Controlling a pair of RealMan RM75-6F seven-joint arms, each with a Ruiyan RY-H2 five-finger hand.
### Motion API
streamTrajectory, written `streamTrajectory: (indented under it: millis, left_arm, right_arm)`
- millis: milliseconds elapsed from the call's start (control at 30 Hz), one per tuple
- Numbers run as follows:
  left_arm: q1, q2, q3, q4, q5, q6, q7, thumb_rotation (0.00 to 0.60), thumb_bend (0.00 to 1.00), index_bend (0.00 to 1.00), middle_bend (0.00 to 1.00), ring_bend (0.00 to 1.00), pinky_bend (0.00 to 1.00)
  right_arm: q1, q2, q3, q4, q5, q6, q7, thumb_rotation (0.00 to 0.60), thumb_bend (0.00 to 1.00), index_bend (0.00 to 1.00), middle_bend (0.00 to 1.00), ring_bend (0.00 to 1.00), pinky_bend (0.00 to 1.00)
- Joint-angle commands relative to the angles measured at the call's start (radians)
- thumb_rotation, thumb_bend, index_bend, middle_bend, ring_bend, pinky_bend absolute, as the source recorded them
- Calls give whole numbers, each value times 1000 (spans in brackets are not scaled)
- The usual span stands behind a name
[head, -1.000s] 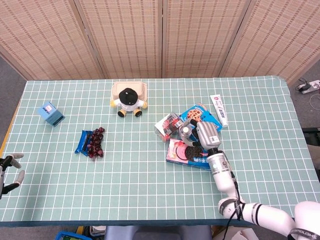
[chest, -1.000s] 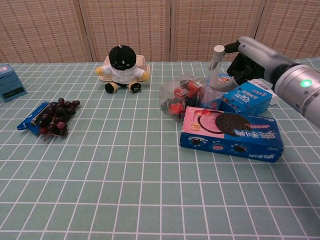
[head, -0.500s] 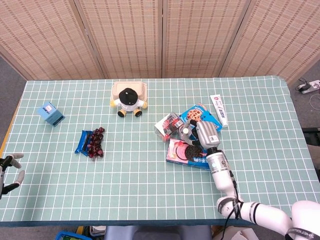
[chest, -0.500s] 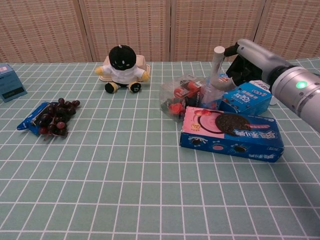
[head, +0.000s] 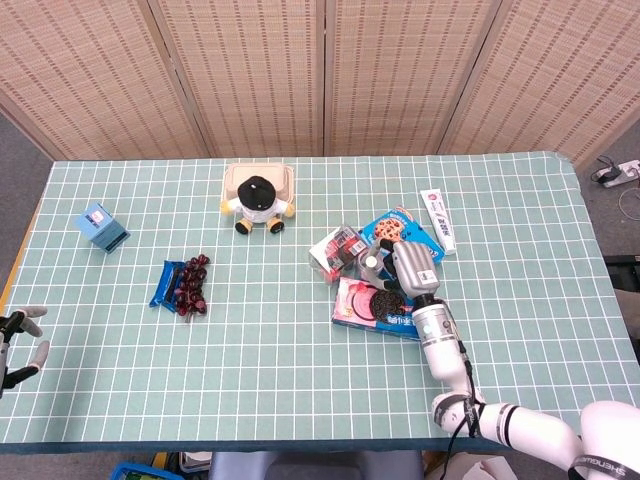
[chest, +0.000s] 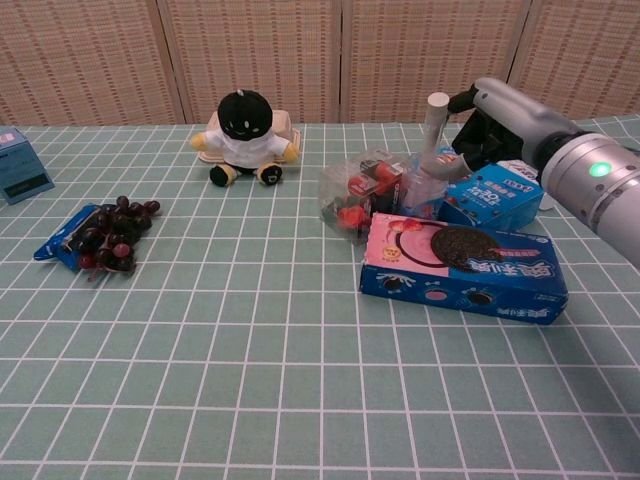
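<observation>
Left hand at the near left table edge, fingers spread, holding nothing. Flat blue-and-pink cookie box lies nearest. Behind it, right hand reaches over the clear plastic snack packet; whether it grips cannot be told.

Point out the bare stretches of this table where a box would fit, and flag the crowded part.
Bare cloth lies between the grapes and the cookie box, along the whole near edge of the table, and right of the toothpaste. It is crowded around the right hand, where the clear snack pack, blue cookie box and cookie box bunch together.
</observation>
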Motion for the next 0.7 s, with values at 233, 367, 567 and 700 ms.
streamTrajectory:
  millis: [233,367,567,700]
  left_arm:
    - [-1,0,0,1,-1,-4,1,600,382,397,510,424,525]
    - [-2,-1,0,1,-3,-5,2,600,383,397,510,424,525]
    - [-4,-1,1,2,-4,-9,6,600,383,396,510,424,525]
    - [-4,-2,2,0,-2,-8,11,600,383,396,510,424,525]
  right_arm:
    - [-12,27,0,-55,-35,31,18,600,368,684,1000,1000,1000]
    - [-22,55,-1,-111,-51,43,25,600,375,698,1000,1000,1000]
    - [-43,110,-6,-222,-86,73,23,600,387,707,1000,1000,1000]
    - [-62,160,-5,-320,-103,102,10,600,387,707,1000,1000,1000]
